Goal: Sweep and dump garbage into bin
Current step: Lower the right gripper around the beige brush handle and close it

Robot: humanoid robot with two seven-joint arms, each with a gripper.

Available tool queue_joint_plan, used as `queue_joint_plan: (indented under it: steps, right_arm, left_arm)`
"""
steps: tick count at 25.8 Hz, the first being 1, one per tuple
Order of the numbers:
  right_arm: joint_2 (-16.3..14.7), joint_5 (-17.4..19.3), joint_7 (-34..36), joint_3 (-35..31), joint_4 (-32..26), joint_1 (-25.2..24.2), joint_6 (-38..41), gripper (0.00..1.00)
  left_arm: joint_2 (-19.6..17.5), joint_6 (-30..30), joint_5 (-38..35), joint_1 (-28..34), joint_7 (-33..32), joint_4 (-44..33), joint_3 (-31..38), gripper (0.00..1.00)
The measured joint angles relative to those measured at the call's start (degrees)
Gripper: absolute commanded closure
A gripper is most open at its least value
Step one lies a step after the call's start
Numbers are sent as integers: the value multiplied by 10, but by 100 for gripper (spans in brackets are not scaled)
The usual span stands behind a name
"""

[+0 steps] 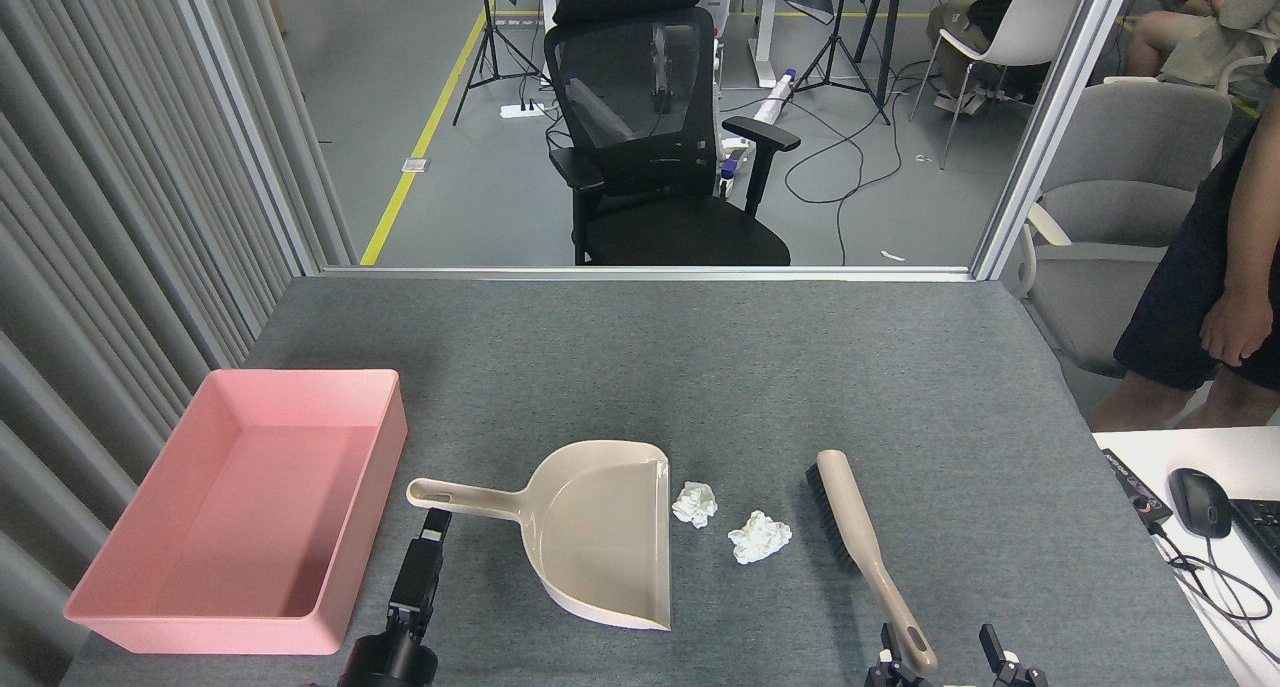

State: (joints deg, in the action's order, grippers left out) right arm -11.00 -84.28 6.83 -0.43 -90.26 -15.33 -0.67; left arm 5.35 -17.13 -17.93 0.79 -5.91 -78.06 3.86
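Observation:
Two crumpled white wads of garbage [694,503] [759,537] lie on the grey table between a beige dustpan [600,532] and a beige brush [852,520]. The pink bin [372,512] stands at the left, with nothing in it. My left gripper [435,523] points up just below the dustpan's handle; it is dark and narrow, so its state is unclear. At the bottom edge my right gripper [937,639] is open, its two fingertips standing either side of the brush handle's end.
A white desk corner with a mouse [1198,487] and cables sits at the right. A person [1215,297] stands beyond the table's right edge. A black office chair [660,167] is behind the far edge, and grey slats line the left.

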Motion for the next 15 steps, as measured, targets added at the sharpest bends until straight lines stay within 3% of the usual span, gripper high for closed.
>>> queue_joint_plan:
  steps: [10, 15]
  right_arm:
    - [2, 0, -2, 1, 12, 4, 0, 4]
    - [3, -2, -2, 3, 17, 5, 0, 15]
  left_arm:
    - [2, -9, 0, -9, 1, 16, 0, 1]
    - [2, -10, 0, -10, 1, 16, 0, 1]
